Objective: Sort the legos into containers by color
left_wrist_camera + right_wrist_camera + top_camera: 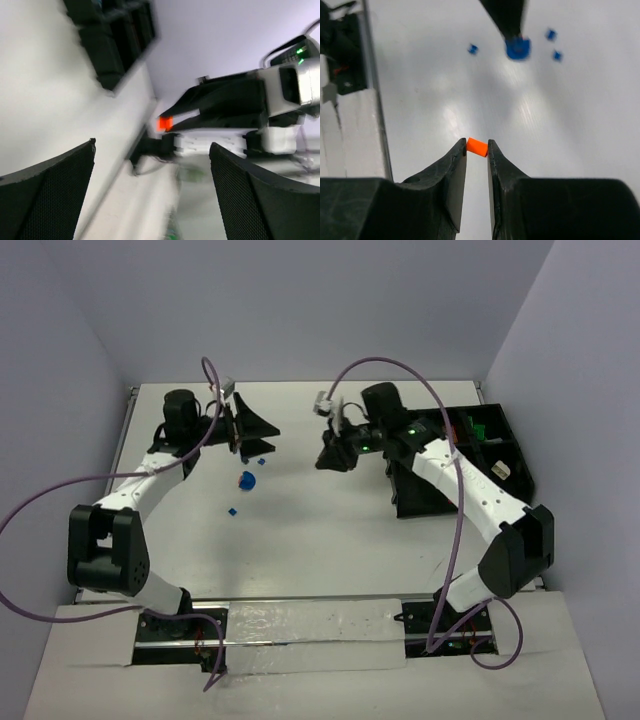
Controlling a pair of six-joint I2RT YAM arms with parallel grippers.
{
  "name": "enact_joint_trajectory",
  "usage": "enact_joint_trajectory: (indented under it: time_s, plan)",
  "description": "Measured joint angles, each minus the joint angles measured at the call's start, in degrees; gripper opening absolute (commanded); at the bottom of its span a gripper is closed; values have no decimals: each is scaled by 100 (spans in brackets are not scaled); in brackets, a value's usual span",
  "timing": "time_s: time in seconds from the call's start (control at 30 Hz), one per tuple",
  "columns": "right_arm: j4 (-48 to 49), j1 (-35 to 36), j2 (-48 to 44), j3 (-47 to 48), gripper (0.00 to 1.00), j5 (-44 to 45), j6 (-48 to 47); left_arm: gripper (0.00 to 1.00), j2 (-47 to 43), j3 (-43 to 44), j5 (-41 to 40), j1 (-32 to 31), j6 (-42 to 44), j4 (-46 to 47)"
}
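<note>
Clamped between the fingers of the right end effector point(477, 148) was one orange lego point(477, 147), held above the worktop point(330, 540) and not yet in any compartment. Beyond it, four blue legos point(518, 48) lay loose on the worktop: one large rounded piece and three small ones. Close by the large piece, the left end effector point(245, 430) hung with its jaws wide apart, holding nothing. At the far right sat the containers point(412, 498). Green pieces point(478, 427) showed in one far compartment; the other contents could not be resolved. Judgement: sorting was well advanced, with the orange piece and the blue group left to place.
</note>
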Motion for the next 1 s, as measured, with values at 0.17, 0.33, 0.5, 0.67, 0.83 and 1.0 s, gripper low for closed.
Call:
enact_joint_trajectory:
  time_s: [0.17,0.33,0.5,0.67,0.83,1.0]
  plan:
    - [-313,-1704,-682,-964,0,340,-270,99,-201,1228,-1679,-163,2885,-2258]
    - [-750,-3681,-1214,-1574,0,881,-806,99,-827,1128,-3281,-336,4499,-2998]
    - [-879,-4655,-832,-1694,0,1483,-1162,99,-731,1082,-4271,-329,5442,-3381]
    - [-864,-4910,-89,-1599,0,1814,-1215,99,-552,1003,-4734,-329,5880,-3643]
    - [-767,-4924,492,-1356,11,2096,-1211,99,-380,1003,-5049,-329,6061,-3763]
    - [-572,-4924,783,-1203,47,2377,-1175,97,-258,907,-5281,-315,6120,-3814]
